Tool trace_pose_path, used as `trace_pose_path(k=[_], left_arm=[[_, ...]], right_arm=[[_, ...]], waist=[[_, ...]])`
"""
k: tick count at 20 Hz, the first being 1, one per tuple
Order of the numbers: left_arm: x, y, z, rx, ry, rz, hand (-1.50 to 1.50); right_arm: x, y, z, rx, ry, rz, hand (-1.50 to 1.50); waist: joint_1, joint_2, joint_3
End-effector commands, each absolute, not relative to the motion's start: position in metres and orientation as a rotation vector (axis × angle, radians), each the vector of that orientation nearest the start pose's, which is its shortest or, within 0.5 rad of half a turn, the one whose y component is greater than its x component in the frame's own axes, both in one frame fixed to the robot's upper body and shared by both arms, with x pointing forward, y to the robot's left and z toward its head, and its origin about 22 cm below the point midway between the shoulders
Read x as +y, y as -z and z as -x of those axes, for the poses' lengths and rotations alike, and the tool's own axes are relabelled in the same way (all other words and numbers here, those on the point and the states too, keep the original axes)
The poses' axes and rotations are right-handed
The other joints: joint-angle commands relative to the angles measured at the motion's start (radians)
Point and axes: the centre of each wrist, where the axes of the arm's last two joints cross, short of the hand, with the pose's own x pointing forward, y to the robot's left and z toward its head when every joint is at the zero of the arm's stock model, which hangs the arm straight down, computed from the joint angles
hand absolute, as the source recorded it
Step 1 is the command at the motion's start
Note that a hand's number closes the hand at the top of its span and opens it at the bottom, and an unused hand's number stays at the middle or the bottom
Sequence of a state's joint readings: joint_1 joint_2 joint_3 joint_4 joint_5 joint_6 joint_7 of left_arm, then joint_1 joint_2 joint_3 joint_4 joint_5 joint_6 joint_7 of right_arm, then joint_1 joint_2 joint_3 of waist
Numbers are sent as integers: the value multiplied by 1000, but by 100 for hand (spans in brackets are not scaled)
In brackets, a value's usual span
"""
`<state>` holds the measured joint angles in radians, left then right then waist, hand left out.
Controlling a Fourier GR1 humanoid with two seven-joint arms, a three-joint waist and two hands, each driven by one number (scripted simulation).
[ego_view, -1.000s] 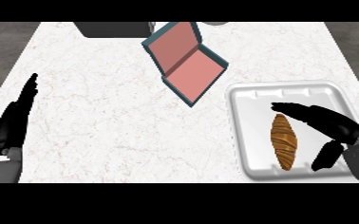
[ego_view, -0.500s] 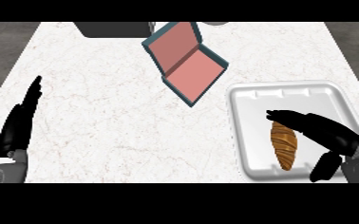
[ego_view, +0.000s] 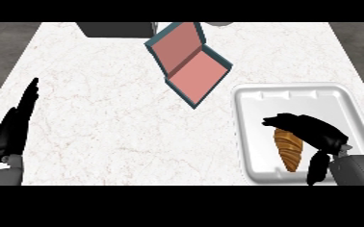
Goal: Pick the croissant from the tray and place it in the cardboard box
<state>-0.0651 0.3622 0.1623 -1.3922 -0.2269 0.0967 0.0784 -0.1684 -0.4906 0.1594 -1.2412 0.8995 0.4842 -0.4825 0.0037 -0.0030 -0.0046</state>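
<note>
A golden-brown croissant [ego_view: 289, 150] lies lengthwise in the white tray [ego_view: 256, 101] at the right of the counter. My right hand [ego_view: 310, 131] hangs over its upper end, fingers curved above it and thumb off to its right side; I cannot see that they close on it. The cardboard box [ego_view: 190, 67] lies open up the counter, left of the tray, teal outside and pinkish-red inside, its lid flapped back. My left hand [ego_view: 19, 122] rests open at the left edge, fingers pointing up.
A dark grey block [ego_view: 116, 28] stands at the counter's far edge, left of the box. A pale round object [ego_view: 219, 23] shows at the far edge beside the box lid. White marble counter [ego_view: 113, 115] spreads between my left hand and the tray.
My right hand has moved down and left a little, still over the croissant's upper end. The left hand shifted only slightly.
</note>
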Motion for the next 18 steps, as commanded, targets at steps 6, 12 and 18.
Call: trace_pose_path(k=[6, 12, 18], left_arm=[[345, -11, -259, -1373, 213, -654, 0], [348, -18, -266, -1379, 219, -642, 0], [356, -9, -259, -1376, 204, -642, 0]], right_arm=[[-297, 23, -298, -1366, -1505, 437, 150], [-321, 10, -319, -1263, -1356, 641, 150], [-312, -39, -364, -1292, -1201, 869, 150]], waist=[[3, 4, 5], [8, 6, 5], [9, 5, 5]])
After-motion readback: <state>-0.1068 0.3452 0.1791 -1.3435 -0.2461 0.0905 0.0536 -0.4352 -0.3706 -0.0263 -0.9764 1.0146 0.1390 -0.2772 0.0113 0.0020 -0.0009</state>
